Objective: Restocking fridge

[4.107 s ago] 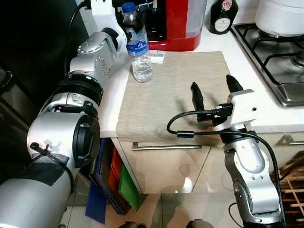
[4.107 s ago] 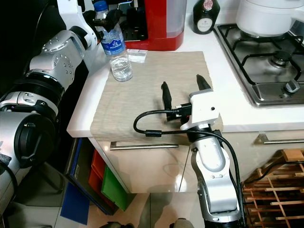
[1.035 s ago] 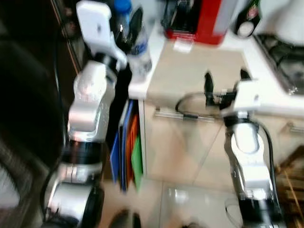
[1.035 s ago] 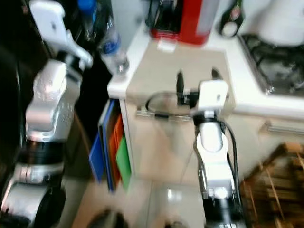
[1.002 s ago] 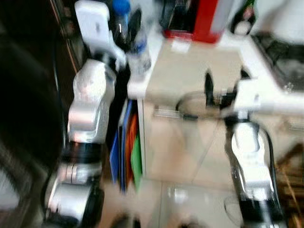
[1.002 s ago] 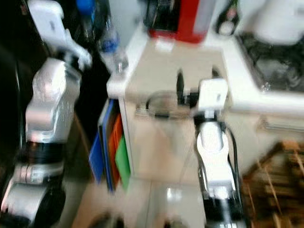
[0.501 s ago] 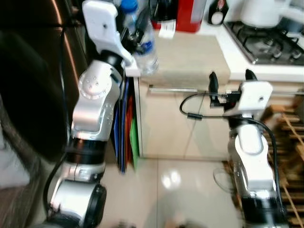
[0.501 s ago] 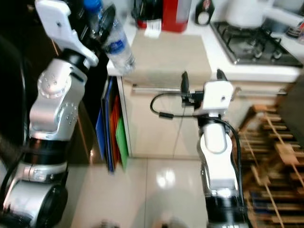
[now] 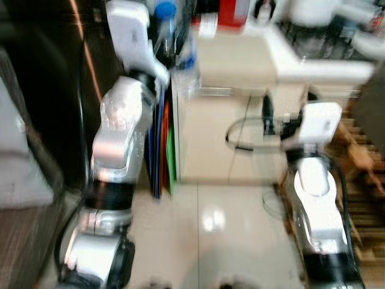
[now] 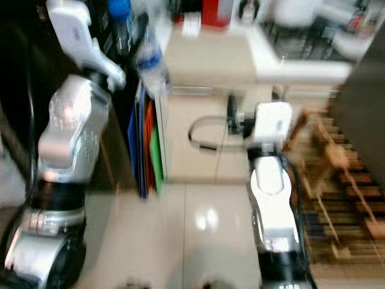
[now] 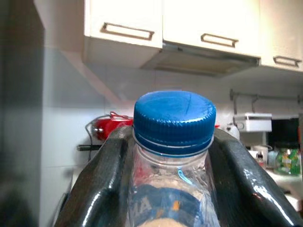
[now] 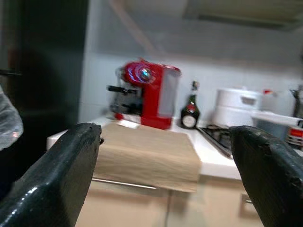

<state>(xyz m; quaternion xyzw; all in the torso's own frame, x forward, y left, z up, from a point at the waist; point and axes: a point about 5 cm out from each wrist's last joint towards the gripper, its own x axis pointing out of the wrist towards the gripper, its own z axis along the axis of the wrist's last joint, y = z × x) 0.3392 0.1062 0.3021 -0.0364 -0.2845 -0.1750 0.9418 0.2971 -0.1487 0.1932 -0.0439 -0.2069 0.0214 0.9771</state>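
The left arm is raised high, its left hand [image 11: 173, 179] clamped around the neck of a clear water bottle [image 9: 182, 57] with a blue cap [image 11: 174, 120], carried in the air beside the corner of the surface [image 9: 240, 57] and apparently tilted, though blur makes the angle hard to judge. The right arm is bent at the elbow with the right hand [image 12: 173, 156] held out in front of the cabinet, its 2 black fingers [image 12: 64, 175] spread wide and grasping nothing. The left wrist view looks up past the cap to wall cupboards [image 11: 194, 28] with metal handles; the right wrist view looks level across the surface, showing a beige mat [image 12: 147, 151], a red coffee machine [image 12: 147, 97], a dark bottle [image 12: 190, 113] and a white pot [image 12: 236, 113] on the stove. Below, the head views show a glossy tiled floor [image 9: 216, 229], blue, orange and green boards [image 10: 147, 150] leaning in the gap beside the cabinet, and a wooden rack [image 10: 340, 180] on the robot's right.
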